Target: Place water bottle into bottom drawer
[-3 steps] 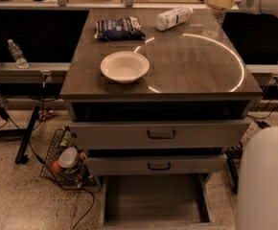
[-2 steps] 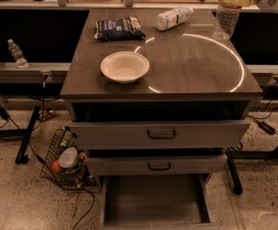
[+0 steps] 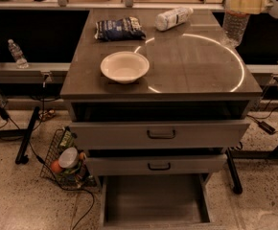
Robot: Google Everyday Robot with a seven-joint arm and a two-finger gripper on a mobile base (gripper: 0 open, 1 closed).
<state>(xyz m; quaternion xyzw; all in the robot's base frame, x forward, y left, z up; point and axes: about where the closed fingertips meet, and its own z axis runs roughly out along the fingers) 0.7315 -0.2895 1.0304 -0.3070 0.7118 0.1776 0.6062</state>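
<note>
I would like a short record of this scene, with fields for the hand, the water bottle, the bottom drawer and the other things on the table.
hand: top right, closed on the water bottle's top
water bottle: upright, at the far right edge of the table
bottom drawer: pulled open
also on table: bowl, dark bag, white-label bottle lying on its side

Gripper point(image 3: 247, 3): one, top right, holding water bottle point(image 3: 235, 28)
Bottles: three: water bottle, labelled bottle point(image 3: 173, 18) left of gripper, tiny bottle point(image 3: 17, 53) far left
Drawers: three, bottom drawer point(image 3: 153, 202) included, below-left of gripper
Bowl point(image 3: 124, 66): one
Bag point(image 3: 119, 28): one
</note>
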